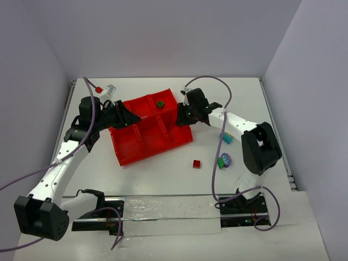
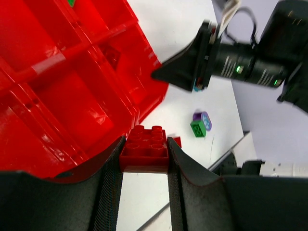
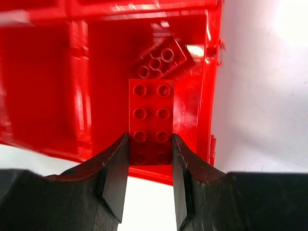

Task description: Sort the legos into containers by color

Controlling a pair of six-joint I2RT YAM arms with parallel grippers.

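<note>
The red tray of containers (image 1: 142, 148) lies tilted mid-table. My left gripper (image 1: 129, 117) hangs over its left side, shut on a red four-stud lego (image 2: 144, 147) held between the fingers (image 2: 144, 153) beside the tray wall (image 2: 72, 96). Over the tray's right end compartment, my right gripper (image 1: 180, 116) is shut on a long red eight-stud lego (image 3: 151, 115) at the fingers (image 3: 150, 140). Another red lego (image 3: 161, 60) lies in that compartment. A green lego (image 1: 160, 104) sits in a back compartment.
Loose on the table right of the tray are a red lego (image 1: 196, 163), a green and purple pair (image 1: 224, 160) and a light blue one (image 1: 227, 138). A small red plug sits on my left gripper's cable. Grey walls surround the table.
</note>
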